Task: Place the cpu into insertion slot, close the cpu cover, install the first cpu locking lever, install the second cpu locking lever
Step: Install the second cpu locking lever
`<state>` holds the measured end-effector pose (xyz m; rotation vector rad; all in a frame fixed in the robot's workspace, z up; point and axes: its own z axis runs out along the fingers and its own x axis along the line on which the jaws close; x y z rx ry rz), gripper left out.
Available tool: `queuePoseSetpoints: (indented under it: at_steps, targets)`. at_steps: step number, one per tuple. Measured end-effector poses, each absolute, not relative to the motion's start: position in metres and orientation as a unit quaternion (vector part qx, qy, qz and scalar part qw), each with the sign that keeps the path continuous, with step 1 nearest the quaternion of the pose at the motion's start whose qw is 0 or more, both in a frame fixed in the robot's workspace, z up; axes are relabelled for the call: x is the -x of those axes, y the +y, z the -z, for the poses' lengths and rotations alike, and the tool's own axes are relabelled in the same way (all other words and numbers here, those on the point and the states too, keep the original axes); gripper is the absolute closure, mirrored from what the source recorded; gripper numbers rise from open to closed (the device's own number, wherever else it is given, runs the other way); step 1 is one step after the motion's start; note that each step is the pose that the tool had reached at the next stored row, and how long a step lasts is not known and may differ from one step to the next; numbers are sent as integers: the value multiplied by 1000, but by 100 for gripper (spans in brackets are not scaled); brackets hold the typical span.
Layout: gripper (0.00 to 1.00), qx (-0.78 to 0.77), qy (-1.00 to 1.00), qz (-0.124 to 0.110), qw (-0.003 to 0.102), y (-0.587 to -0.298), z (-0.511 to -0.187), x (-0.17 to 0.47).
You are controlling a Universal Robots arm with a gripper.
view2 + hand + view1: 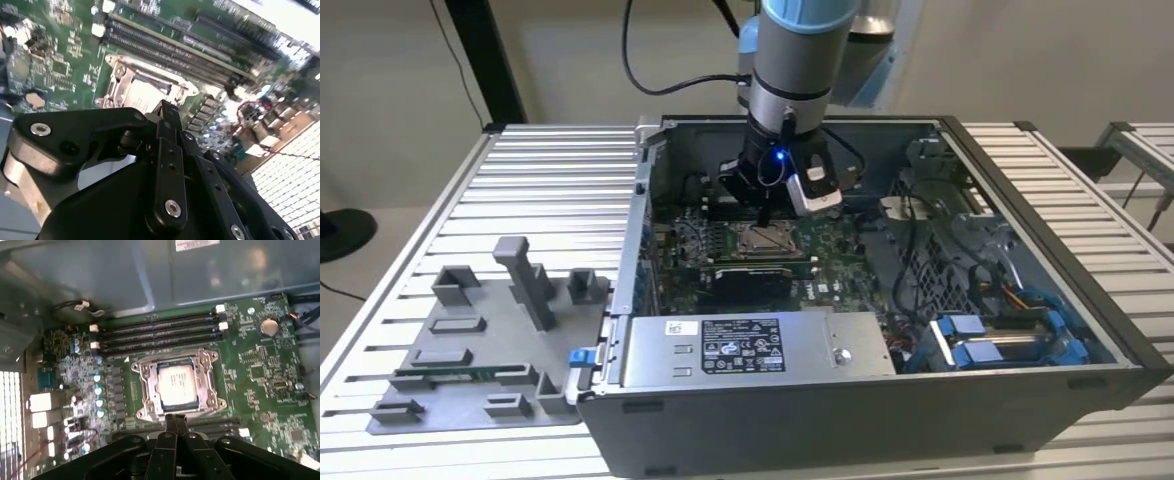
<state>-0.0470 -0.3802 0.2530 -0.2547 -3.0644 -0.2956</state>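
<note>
My jaws (175,421) hang inside the open computer case (881,400), pressed together with nothing between them, their tips just above the near edge of the insertion slot (176,384). In both wrist views the two fingers (167,116) meet in a single narrow point.

The cpu (176,385) already lies flat in the insertion slot, its pale metal top showing through the cut-out of the cpu cover (145,382), which lies down flat around it. The slot sits in the green circuit board (260,375), and long black memory slots (155,332) run alongside the slot's far edge. In the exterior view my arm (790,60) comes down from above, straight over the slot (762,238).

Outside the case, on the ribbed tabletop (520,190) at the exterior view's left, a grey fixture tray (467,390) with upright posts rests well apart from the slot.
</note>
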Motion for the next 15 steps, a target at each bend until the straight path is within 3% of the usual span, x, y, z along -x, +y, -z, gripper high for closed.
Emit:
queuePoseSetpoints:
  at_steps: [15]
  targets:
    - [100,83,-990,107,29,-395,-251,59]
